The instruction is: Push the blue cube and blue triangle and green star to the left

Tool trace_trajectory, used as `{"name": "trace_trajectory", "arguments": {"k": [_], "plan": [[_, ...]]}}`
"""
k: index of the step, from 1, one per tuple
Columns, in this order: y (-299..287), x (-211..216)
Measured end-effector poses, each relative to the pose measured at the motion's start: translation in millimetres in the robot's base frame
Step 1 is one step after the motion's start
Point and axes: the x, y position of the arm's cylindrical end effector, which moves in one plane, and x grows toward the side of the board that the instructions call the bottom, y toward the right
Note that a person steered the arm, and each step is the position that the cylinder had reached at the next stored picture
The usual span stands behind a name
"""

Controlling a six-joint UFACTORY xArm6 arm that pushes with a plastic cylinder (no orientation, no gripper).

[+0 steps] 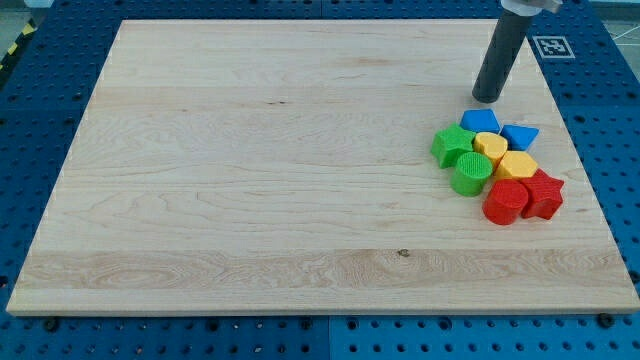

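Nearest the view's bottom within the cluster: red cylinder (505,201) and red star (543,193), touching each other. Just above the red cylinder, toward the view's top: green cylinder (472,173), with a yellow hexagon (517,165) to its right. Further up from the red cylinder: green star (453,145) at the cluster's left edge, touching a yellow block (490,146), shape unclear. Furthest up from the red cylinder: blue cube (479,122) and blue triangle (520,136), pressed against the yellow pieces. Beyond those, just above the blue cube and apart from it: my tip (486,100), resting on the worktop (250,180). No jaws on this rod, so nothing released or clenched.

All three task blocks packed tightly at the worktop's right side, leftward push not yet made. Likely trouble: sweeping left from the blue cube's far side probably drags the yellow block and green cylinder along too, since these touch the targets. Also likely: blue triangle slipping off the tip sideways, being angled and wedged behind the yellow pieces; green star rotating and drifting off line.
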Motion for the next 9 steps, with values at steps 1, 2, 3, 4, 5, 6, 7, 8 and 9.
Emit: {"name": "trace_trajectory", "arguments": {"k": [1, 2, 3, 4, 5, 6, 7, 8, 9], "plan": [[46, 26], [51, 27], [62, 50], [64, 66], [64, 66], [50, 75], [37, 79], [36, 79], [36, 79]]}}
